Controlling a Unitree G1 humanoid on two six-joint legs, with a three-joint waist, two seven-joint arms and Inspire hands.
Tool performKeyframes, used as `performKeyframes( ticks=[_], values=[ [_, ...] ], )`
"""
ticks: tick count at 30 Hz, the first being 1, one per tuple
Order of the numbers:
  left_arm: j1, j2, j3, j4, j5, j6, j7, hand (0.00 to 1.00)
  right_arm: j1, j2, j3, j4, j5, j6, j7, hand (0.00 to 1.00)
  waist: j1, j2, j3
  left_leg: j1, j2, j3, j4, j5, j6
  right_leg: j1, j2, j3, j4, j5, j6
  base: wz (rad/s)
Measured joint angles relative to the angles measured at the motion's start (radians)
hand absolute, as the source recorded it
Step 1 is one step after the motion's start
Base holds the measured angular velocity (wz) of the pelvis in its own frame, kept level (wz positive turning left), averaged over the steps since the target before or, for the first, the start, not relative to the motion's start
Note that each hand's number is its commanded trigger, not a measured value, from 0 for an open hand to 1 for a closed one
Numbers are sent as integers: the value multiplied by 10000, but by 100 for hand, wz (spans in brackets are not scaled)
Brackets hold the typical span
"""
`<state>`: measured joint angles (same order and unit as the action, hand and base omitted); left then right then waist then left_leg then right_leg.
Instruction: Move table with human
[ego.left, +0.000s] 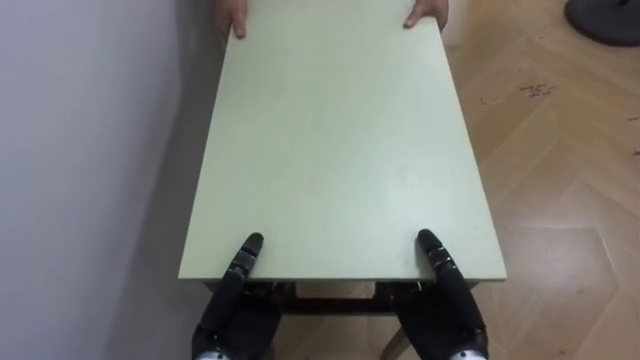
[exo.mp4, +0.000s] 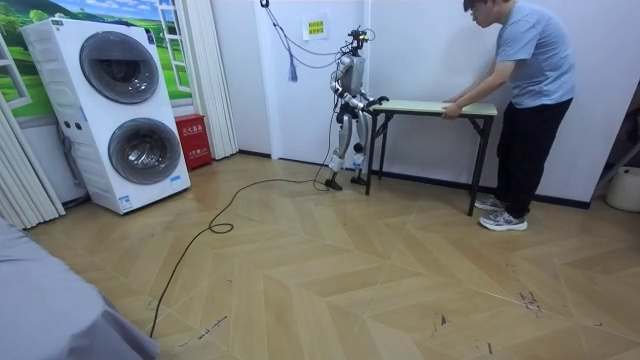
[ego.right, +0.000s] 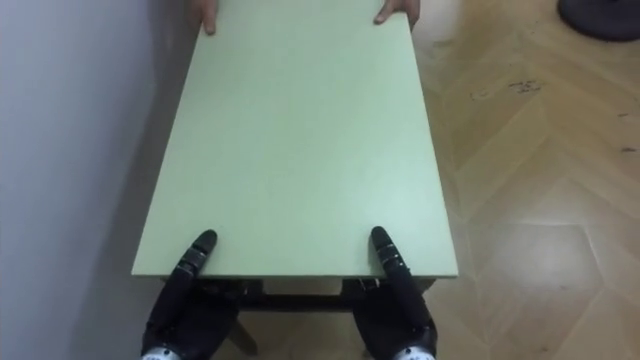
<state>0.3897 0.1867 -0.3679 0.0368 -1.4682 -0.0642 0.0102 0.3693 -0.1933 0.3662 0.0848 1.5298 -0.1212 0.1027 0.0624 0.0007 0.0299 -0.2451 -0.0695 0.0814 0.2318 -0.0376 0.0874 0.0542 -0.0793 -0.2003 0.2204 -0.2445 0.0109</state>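
A: Entry, one moment. Where is the table (ego.left: 340, 150)?

B: Long side along the wall (ego.left: 80, 150), with a gap between it and the table's left edge as the robot sees it. Pale green top, dark frame and legs. In the room view the legs reach down to the wood floor (ego.left: 560, 180); I cannot tell whether they are resting on it or just off it.

A: Robot position?

B: Standing upright at one short end of the table, the end on the room view's left, facing along its length. A person (exo.mp4: 530, 100) stands at the opposite short end, leaning in.

A: Left hand (ego.left: 235, 320)?

B: At the near edge of the table, towards its wall-side corner. One digit (ego.left: 243, 258) lies straight on the tabletop; the palm sits below the edge. The remaining fingers go under the top and are hidden, so I cannot tell whether they are clamped.

A: Right hand (ego.left: 450, 315)?

B: Same arrangement at the near edge, towards the table's room-side corner: one digit (ego.left: 434, 255) flat on top, the rest under the table, grip not readable.

A: The person's hands?

B: One on each long side of the table (ego.left: 234, 18) (ego.left: 425, 14), short of the far corners, fingers around the side edges.

A: Anything else?

B: A stacked washer and dryer (exo.mp4: 125, 110), well away from the table past the robot's end.
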Motion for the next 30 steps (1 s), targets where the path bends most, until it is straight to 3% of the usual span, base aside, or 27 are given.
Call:
performKeyframes(
  ticks=[5, 10, 16, 18, 20, 22, 23, 24, 25, 26, 30],
  values=[
    [-104, -2, -92, 882, 0, -45, -327, 100, -158, 63, 58, 710, -369, -9, 235, 100, -8, 63, -5, 51, -75, 3, -1, -24, 44, 18, -89, 45, -2, -57, 141, -7],
    [-112, -9, -84, 1103, 122, -58, -537, 100, -144, 136, 58, 773, -436, -4, 252, 100, -5, 103, -10, 70, -91, 4, -20, -16, 55, 18, -91, 85, 0, -58, 142, 0],
    [-158, -73, -74, 1866, 278, -140, -1401, 100, -133, 400, 46, 1064, -838, 1, 480, 100, -22, 129, -35, 216, -109, 98, -117, -16, 53, 81, -103, 76, -1, -57, 142, -4],
    [-330, -132, -74, 2316, 373, -150, -1769, 91, -148, 421, 31, 1170, -848, 9, 530, 100, -25, 149, -50, 275, -115, 129, -116, -18, 50, 159, -102, 59, -11, -57, 142, 0],
    [-454, -187, -48, 2647, 471, -148, -1986, 67, -203, 459, 19, 1343, -849, 21, 606, 100, -21, 154, -92, 312, -109, 133, -117, -20, 47, 170, -99, 54, 4, -57, 143, 0],
    [-494, -209, 1, 2787, 498, -125, -2111, 53, -256, 484, -3, 1419, -848, 74, 617, 52, -16, 156, -99, 327, -102, 131, -114, -19, 47, 177, -96, 37, 4, -57, 143, -2],
    [-507, -208, 80, 2906, 650, -76, -2253, 49, -289, 498, -3, 1457, -849, 100, 617, 11, -16, 153, -99, 341, -102, 125, -115, -20, 47, 197, -97, 23, 1, -57, 143, -5],
    [-545, -182, 104, 3089, 1127, -78, -2424, 35, -340, 502, -10, 1531, -848, 105, 617, 0, -19, 151, -96, 385, -107, 115, -115, -20, 48, 252, -101, 23, -3, -57, 143, -3],
    [-572, -141, 103, 3170, 1405, -75, -2469, 10, -365, 501, -22, 1588, -848, 112, 617, 0, -23, 148, -93, 427, -111, 115, -116, -21, 49, 303, -102, 23, -8, -55, 147, 0],
    [-643, -74, 107, 3338, 2062, -79, -2564, 0, -407, 494, -25, 1709, -852, 125, 650, 0, -22, 147, -92, 503, -105, 111, -123, -30, 40, 342, -102, 32, -22, -54, 148, 0],
    [-826, 50, 115, 3424, 3903, -68, -2583, 0, -357, 256, 38, 1874, -1362, 139, 1490, 0, -23, 141, -98, 520, -70, 189, -170, -51, -8, 346, -99, 31, -107, -60, 157, -7]
  ],
)
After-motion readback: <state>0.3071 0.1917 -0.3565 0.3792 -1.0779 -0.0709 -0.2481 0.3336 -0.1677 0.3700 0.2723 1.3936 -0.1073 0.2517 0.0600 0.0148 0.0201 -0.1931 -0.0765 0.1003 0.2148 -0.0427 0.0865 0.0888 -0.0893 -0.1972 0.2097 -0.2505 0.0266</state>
